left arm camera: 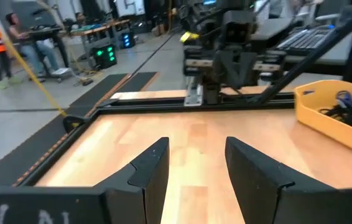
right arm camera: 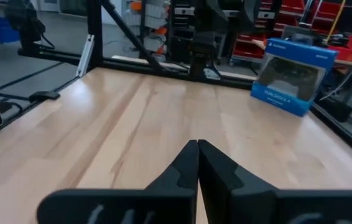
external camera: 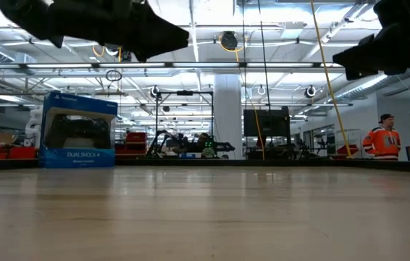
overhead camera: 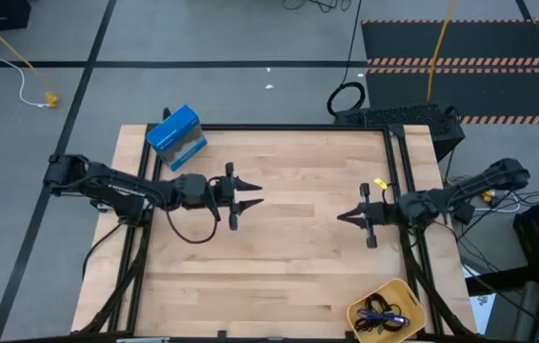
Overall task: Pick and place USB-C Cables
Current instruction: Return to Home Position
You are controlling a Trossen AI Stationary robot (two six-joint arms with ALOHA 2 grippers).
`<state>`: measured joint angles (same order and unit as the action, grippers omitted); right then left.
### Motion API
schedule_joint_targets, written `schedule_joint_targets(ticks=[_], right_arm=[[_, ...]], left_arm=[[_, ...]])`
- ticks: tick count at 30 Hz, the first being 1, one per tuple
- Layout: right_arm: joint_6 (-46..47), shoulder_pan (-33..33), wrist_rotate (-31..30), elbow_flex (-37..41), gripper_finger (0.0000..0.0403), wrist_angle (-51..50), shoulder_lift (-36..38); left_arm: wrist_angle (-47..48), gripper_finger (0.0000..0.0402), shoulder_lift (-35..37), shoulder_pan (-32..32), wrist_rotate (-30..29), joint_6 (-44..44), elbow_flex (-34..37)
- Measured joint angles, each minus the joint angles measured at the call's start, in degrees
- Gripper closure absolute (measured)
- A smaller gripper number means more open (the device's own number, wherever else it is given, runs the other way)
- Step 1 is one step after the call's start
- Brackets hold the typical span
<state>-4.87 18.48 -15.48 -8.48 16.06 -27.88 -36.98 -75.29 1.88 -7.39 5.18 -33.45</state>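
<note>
**Bench** [overhead camera: 289, 267]: pale wood top in a black frame. No loose cord shows on its surface in any view.

**Yellow bin** [overhead camera: 398, 286]: at 5 o'clock on the bench, hard by the near-right corner.

**USB-C cables** [overhead camera: 382, 314]: bundled inside the yellow bin. Black strands and one blue-purple strand can be made out, but they lie tangled and a separate count is not possible. The left wrist view shows the same bundle [left arm camera: 345, 109] below the bin's rim.

**Blue box** [overhead camera: 176, 133]: at 11 o'clock, near the far edge, standing upright. It is well apart from both arms.

**Left gripper** [overhead camera: 258, 194]: at 9 o'clock, about halfway in toward centre, pointing toward 3 o'clock. It is raised off the wood with its fingers spread and nothing between them.

**Right gripper** [overhead camera: 342, 216]: at 3 o'clock, pointing toward 9 o'clock and facing the left one across a bare gap. Its fingers are pressed together on nothing, and it is raised off the wood.

**Person** [external camera: 382, 139]: in an orange vest in the room beyond, away from the bench.

**Step in hand (judgement):** the sorting looks complete. The arms appear to be on the retreat to their resting pose.

**Next move (judgement):** no grasp is called for. Each arm needs to fold back toward its own side, 9 and 3 o'clock. The right arm should pass clear of the bin at 5 o'clock, and the left gripper may need to close.
</note>
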Motion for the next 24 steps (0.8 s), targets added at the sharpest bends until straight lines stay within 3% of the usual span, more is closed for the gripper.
schedule_joint_targets(ticks=[9,16,24], right_arm=[[-0.02,-7.03,8.30,1.28,0.0403,0.42,-0.02],[-0.36,-9.36,9.79,2.36,0.0403,0.47,-0.02],[-2.94,-10.27,9.80,6.31,0.0403,8.09,-0.07]], left_arm=[[-13.26,0.0241,-0.02,0.01,2.97,0.39,8.85],[-14.37,0.0246,0.00,-0.39,4.62,0.73,12.03],[-14.32,0.0323,-0.02,-4.34,7.97,-1.68,15.25]])
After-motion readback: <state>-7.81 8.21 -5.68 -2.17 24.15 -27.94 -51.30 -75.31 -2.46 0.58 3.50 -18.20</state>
